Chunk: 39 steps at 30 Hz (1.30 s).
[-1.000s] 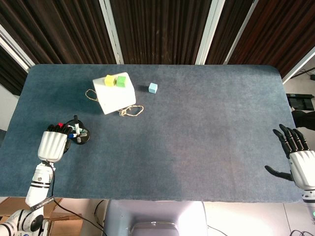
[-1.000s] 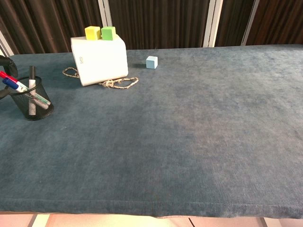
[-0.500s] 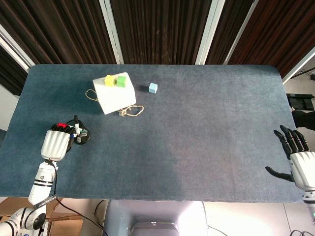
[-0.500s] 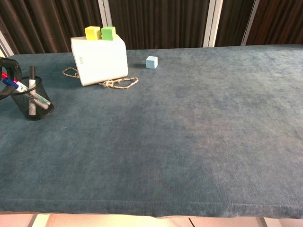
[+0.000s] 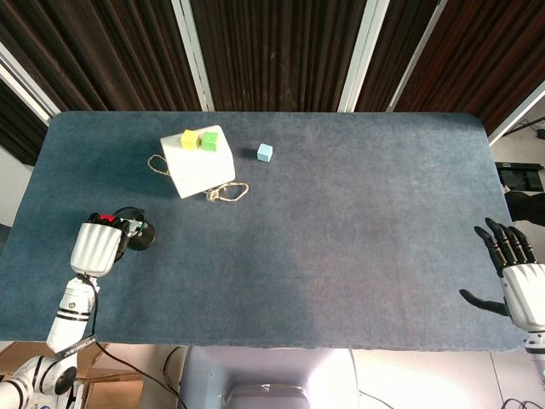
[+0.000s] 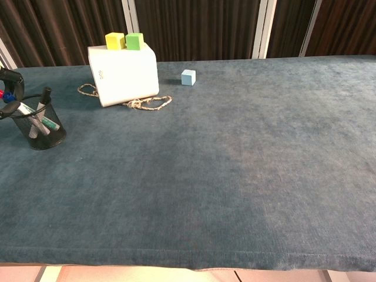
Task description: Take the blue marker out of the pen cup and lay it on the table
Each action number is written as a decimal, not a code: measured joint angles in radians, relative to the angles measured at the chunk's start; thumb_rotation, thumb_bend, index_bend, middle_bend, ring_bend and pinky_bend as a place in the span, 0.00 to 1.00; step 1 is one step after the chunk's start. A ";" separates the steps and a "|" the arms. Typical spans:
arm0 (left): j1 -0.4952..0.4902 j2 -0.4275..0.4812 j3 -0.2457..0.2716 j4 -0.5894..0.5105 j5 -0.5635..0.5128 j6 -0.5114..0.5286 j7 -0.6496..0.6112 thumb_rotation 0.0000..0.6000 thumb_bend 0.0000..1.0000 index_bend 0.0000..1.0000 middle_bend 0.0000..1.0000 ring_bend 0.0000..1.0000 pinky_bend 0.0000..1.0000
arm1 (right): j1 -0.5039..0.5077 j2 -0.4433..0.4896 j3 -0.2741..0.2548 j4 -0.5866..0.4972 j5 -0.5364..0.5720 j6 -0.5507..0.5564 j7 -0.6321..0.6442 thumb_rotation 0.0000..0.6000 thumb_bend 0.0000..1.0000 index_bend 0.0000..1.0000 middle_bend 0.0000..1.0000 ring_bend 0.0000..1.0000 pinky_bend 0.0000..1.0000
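Blue felt surface (image 5: 341,247) fills both views, dark slatted wall behind it.

White box (image 5: 197,162) sits far left of centre, lying on a loop of tan cord (image 5: 226,192) that shows at both its ends. On its top, a yellow block (image 5: 189,138) and a green block (image 5: 209,140), side by side and touching. Small pale blue cube (image 5: 265,152) stands alone just to the right of the box, apart from it.

Left robot hand (image 5: 96,247) is at the near left edge, white back toward the head camera, fingers reaching over the black mesh pen cup (image 6: 42,128). Fingers look curled at the cup's rim among the pens; whether they actually clamp one cannot be told from either view. Chest view shows only dark fingertips at the frame's left edge.

Right robot hand (image 5: 509,266) is at the near right edge of the surface, fingers spread apart, holding nothing.

Cup holds several pens leaning both ways, a black-capped one highest. Blue marker (image 6: 19,108) is in the cup, only a bit of blue visible near the rim beside the fingers.
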 measured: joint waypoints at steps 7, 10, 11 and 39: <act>0.005 0.058 0.002 -0.076 0.015 0.021 -0.013 1.00 0.48 0.62 0.72 0.67 0.47 | -0.002 0.000 -0.001 0.002 0.001 0.000 0.001 1.00 0.13 0.04 0.09 0.00 0.14; 0.013 0.108 0.003 -0.147 0.027 0.042 -0.016 1.00 0.48 0.62 0.72 0.67 0.46 | -0.002 -0.001 0.000 0.003 -0.001 0.003 0.002 1.00 0.13 0.04 0.09 0.00 0.14; 0.018 0.131 0.002 -0.181 0.035 0.056 -0.016 1.00 0.48 0.62 0.72 0.67 0.46 | -0.003 -0.002 0.000 0.004 0.000 0.003 0.002 1.00 0.13 0.04 0.09 0.00 0.14; -0.279 -0.283 -0.132 -0.002 0.085 -0.028 0.132 1.00 0.45 0.61 0.70 0.65 0.40 | -0.009 -0.007 -0.004 0.030 0.003 0.005 0.031 1.00 0.13 0.04 0.09 0.00 0.14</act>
